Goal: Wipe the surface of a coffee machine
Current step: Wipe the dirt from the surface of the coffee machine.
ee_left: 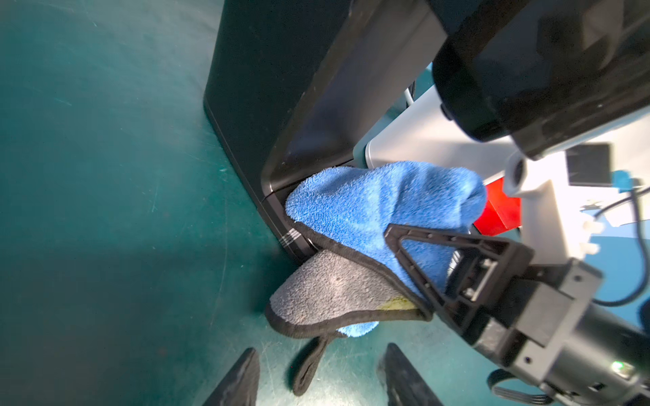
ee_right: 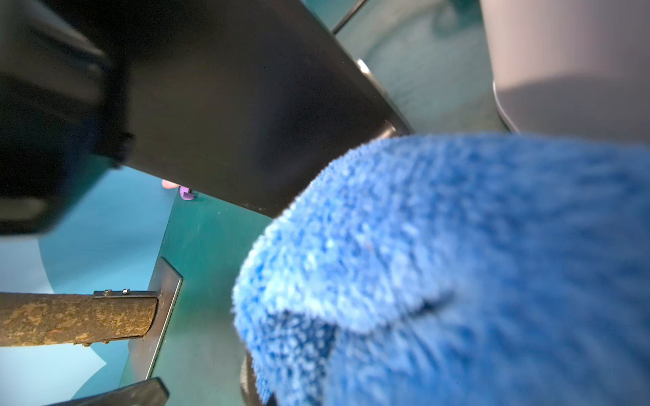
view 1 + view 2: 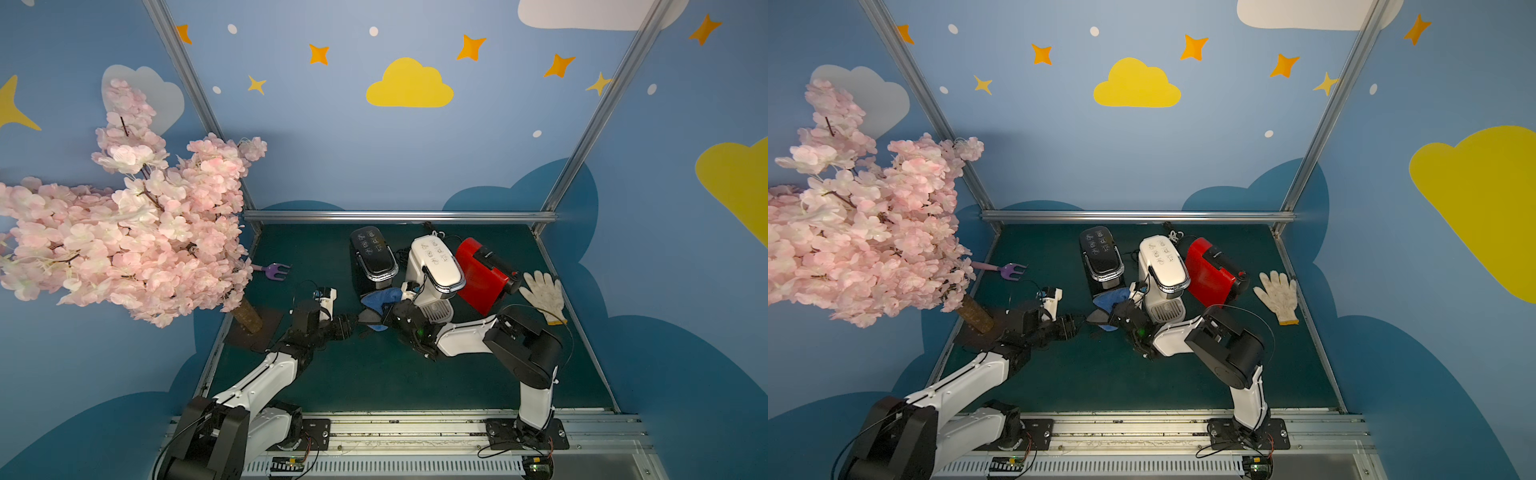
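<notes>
**As the cloth met the black machine**

Where the green table (image 3: 374,382) lay nearest the arm bases, it was bare. Further in, the left gripper (image 3: 354,323) hung low over the table with its jaws apart and nothing clamped between them. In its wrist view a dark strap of the cloth lay on the table between its fingers (image 1: 242,379).

Just beyond, the right gripper (image 3: 387,316) was clamped tight on the cloth (image 1: 369,204), blue on one face and grey on the other. The blue fold was pushed into the recess under the head of the black machine (image 3: 372,259), touching its base. The grey flap drooped to the table.

Right beside the black machine stood the white machine (image 3: 436,266), its drip grille facing the arms. The red machine (image 3: 482,274) leaned against its far side. A white glove (image 3: 544,295) lay flat further right.

On the left, a purple fork (image 3: 277,272) lay near the blossom tree (image 3: 124,216).
</notes>
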Tool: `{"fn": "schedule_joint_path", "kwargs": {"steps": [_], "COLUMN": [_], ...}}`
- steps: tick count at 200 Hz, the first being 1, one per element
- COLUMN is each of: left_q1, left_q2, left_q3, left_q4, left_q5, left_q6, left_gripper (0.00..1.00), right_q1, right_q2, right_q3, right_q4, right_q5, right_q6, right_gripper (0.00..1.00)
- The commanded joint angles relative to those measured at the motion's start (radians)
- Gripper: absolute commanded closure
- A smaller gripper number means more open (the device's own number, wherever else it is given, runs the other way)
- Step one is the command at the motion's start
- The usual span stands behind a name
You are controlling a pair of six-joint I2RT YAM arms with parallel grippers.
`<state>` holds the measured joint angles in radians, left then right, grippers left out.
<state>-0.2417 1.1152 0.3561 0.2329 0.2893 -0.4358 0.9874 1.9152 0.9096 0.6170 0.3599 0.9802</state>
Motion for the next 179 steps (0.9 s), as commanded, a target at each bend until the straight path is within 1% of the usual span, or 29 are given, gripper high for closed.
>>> {"fn": "schedule_joint_path", "kwargs": {"steps": [1, 38, 61, 77, 95, 114, 123, 136, 179], "left_q1": [0.005, 0.006, 0.005, 0.006, 0.005, 0.004, 0.005, 0.004, 0.004], "left_q2": [0.017, 0.017, 0.011, 0.016, 0.02, 0.019, 0.017, 0.015, 0.018], "left_q3": [0.001, 0.003, 0.002, 0.003, 0.005, 0.005, 0.005, 0.004, 0.005], "left_q4": [0.001, -0.001, -0.003, -0.003, -0.003, -0.001, -0.005, -0.006, -0.007], "left_q5": [0.005, 0.004, -0.005, -0.006, -0.001, 0.005, 0.004, -0.004, -0.003], "left_q6": [0.016, 0.017, 0.023, 0.024, 0.023, 0.021, 0.022, 0.023, 0.025], "left_gripper": [0.43, 0.43, 0.43, 0.43, 0.43, 0.43, 0.43, 0.43, 0.43], "right_q1": [-0.018, -0.044, -0.057, -0.061, -0.055, -0.038, -0.025, -0.012, 0.03], "right_q2": [-0.032, 0.041, 0.115, 0.156, 0.172, 0.168, 0.168, 0.164, 0.089], "right_q3": [0.036, 0.118, 0.177, 0.197, 0.162, 0.092, 0.068, 0.041, -0.047], "right_q4": [0.035, 0.054, 0.045, 0.016, 0.033, 0.063, 0.102, 0.104, 0.102], "right_q5": [0.033, 0.028, 0.001, -0.023, -0.034, -0.021, -0.019, -0.022, -0.048], "right_q6": [-0.048, -0.053, -0.069, -0.051, -0.017, 0.02, 0.022, 0.033, 0.042], "right_gripper": [1.0, 1.0, 1.0, 1.0, 1.0, 1.0, 1.0, 1.0, 1.0]}}
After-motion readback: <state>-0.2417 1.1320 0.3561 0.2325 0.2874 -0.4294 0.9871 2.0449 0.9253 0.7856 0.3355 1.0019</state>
